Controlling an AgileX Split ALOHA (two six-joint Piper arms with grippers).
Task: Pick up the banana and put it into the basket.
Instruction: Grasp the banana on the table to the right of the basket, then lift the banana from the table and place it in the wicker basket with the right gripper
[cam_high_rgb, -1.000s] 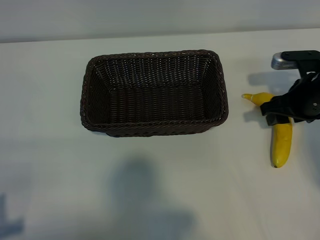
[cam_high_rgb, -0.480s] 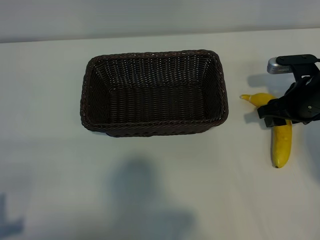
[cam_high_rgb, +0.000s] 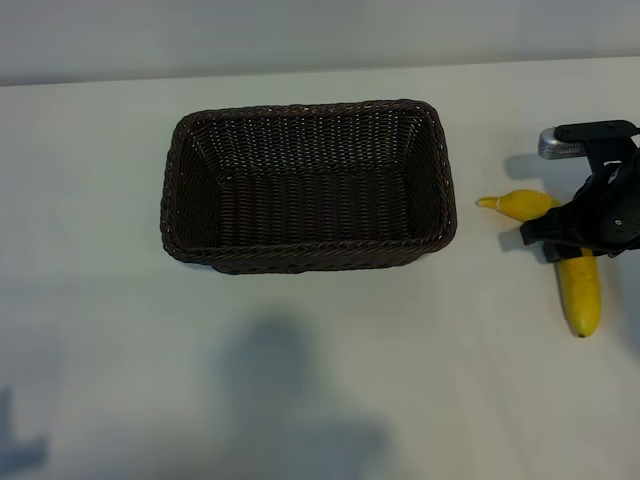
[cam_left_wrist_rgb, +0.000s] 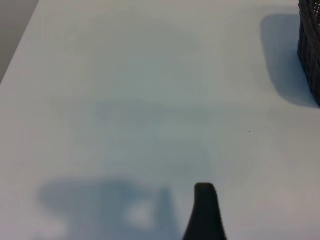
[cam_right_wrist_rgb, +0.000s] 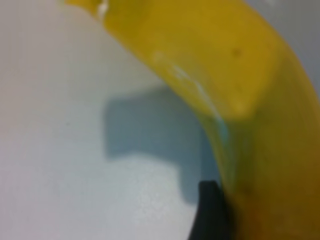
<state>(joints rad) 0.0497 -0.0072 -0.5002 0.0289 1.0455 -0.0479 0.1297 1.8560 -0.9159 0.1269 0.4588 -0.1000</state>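
The banana (cam_high_rgb: 580, 290) lies on the white bench (cam_high_rgb: 320, 380), to the right of the basket (cam_high_rgb: 308, 186). The right hand (cam_high_rgb: 578, 228) is down over its middle, one finger (cam_right_wrist_rgb: 210, 212) touching it. I cannot tell if it grips. The left hand (cam_left_wrist_rgb: 205, 212) waits apart, fingers spread.

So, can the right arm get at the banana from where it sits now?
Probably yes: the right gripper is already down over the banana on the table, a finger beside it. Nothing lies between; the basket stands apart.
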